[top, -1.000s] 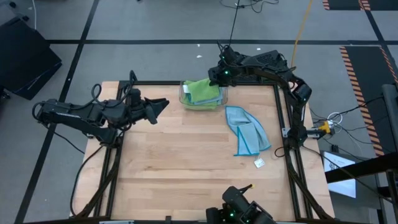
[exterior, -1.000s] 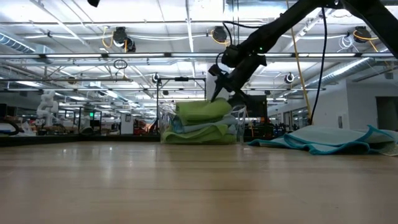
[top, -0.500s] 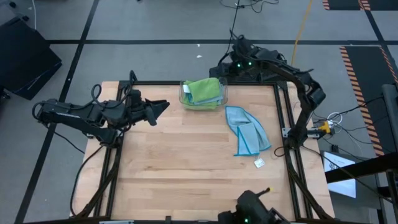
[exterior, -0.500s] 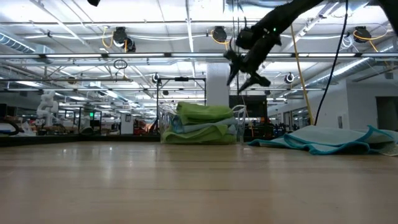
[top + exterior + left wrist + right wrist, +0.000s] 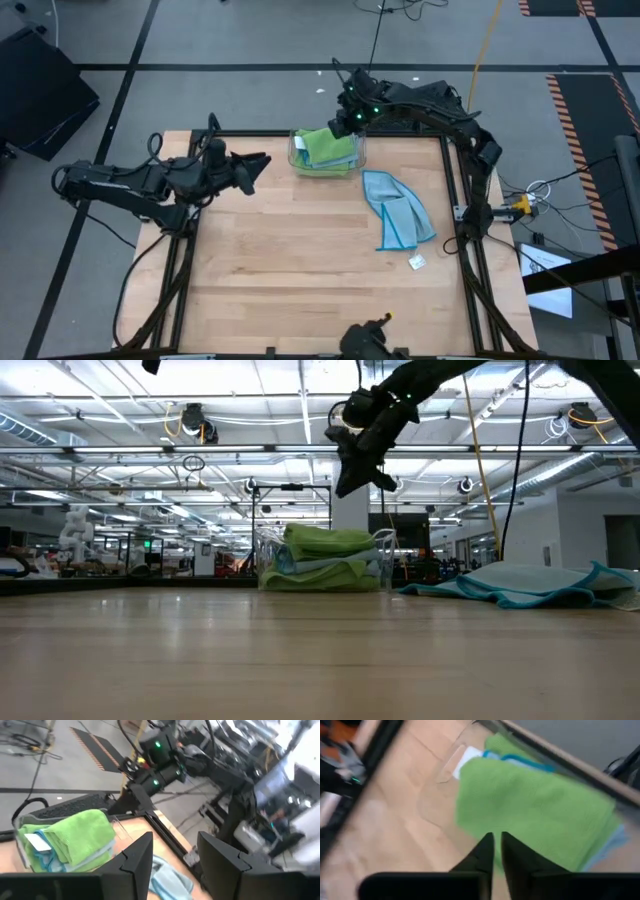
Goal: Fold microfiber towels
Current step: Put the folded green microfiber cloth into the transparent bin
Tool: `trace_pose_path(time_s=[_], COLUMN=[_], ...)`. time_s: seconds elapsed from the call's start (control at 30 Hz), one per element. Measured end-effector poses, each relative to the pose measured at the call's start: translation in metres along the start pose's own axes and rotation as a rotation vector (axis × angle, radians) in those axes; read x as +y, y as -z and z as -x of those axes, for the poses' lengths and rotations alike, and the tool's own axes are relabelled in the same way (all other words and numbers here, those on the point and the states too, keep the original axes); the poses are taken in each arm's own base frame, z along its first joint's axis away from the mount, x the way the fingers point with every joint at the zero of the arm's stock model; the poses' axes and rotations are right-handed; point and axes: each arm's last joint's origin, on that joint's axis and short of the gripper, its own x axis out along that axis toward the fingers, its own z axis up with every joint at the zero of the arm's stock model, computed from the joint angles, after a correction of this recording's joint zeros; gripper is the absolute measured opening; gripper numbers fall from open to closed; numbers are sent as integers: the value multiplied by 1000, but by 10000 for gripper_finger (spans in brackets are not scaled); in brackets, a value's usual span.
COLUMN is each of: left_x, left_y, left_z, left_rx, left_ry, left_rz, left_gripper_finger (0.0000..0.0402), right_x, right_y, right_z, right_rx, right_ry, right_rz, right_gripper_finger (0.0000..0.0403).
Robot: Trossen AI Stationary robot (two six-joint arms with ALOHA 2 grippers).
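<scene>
Lime-green cloth tops the stack in the clear plastic bin (image 5: 327, 151) at the table's (image 5: 300, 260) far edge as the right end effector (image 5: 347, 112), which half a second ago hung out beyond the far rail, swings back over the bin's far side. Its fingers, parted a moment earlier, now sit nearly shut on nothing, high above the pile in the low view. That suggests a press down on the pile is beginning. Folded green microfiber towels (image 5: 75, 840) and light blue ones fill the bin; a white tag (image 5: 35, 841) shows. One blue towel (image 5: 398, 212) lies crumpled, unfolded, just right of the bin. The left end effector (image 5: 262, 164) waits half-open and empty over the table's left side.
</scene>
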Motion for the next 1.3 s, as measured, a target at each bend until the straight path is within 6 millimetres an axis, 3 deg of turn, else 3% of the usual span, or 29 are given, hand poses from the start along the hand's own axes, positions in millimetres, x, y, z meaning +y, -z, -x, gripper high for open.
trace_pose_path(time_s=[0.1, 0.23, 0.4, 0.53, 0.97, 1.17, 1.3], left_x=[4, 8, 9, 10, 12, 12, 12], left_y=[-4, -5, -6, -6, -5, -5, -5], left_z=[-3, -8, -11, -11, -12, -12, -12], left_rx=[-34, -52, -59, -61, -56, -55, -55], left_ry=[-37, -71, -89, -89, -115, -115, -116], left_rz=[44, 50, 54, 55, 37, 20, 20], left_gripper_finger=[156, 156, 156, 156, 156, 156, 156], right_x=[-1, -15, -35, -42, -32, -14, -3], right_y=[-9, -12, -6, 3, 11, 1, -4], right_z=[-10, -41, -76, -92, -98, -59, -58], right_rx=[1, 25, 128, 218, 251, 140, 63], right_ry=[49, 119, 173, 212, 266, 213, 139], right_rz=[106, 156, 209, 261, 395, 398, 376], right_gripper_finger=[5, 9, 1, 1, 0, 0, 0])
